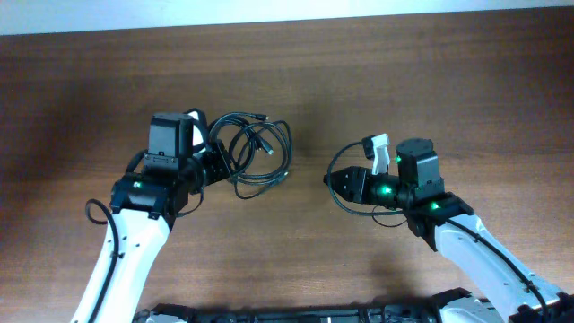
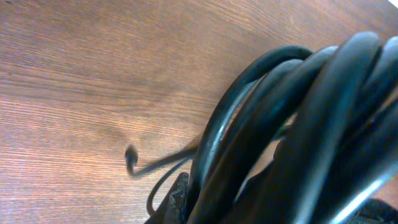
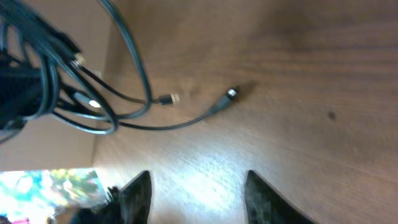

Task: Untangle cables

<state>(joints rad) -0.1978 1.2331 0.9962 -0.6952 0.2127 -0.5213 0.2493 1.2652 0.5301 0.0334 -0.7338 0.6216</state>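
Just glossy blk cables (image 2: 311,124), woodgrain tbl (image 1: 359,72)

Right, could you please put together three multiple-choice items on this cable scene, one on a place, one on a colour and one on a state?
1. Where is the coiled cable bundle?
A. at the left claw
B. at the far right of the overhead picture
C. under the right arm's base

2. What colour is the cable bundle?
A. white
B. black
C. red

3. How is the right claw?
A. shut on a plug
B. open, nothing between its fingers
C. out of view

Answers:
1 A, the overhead view shows the coil right against the left claw.
2 B, its strands look black against the brown table.
3 B, the right wrist view shows its fingers apart over bare wood.
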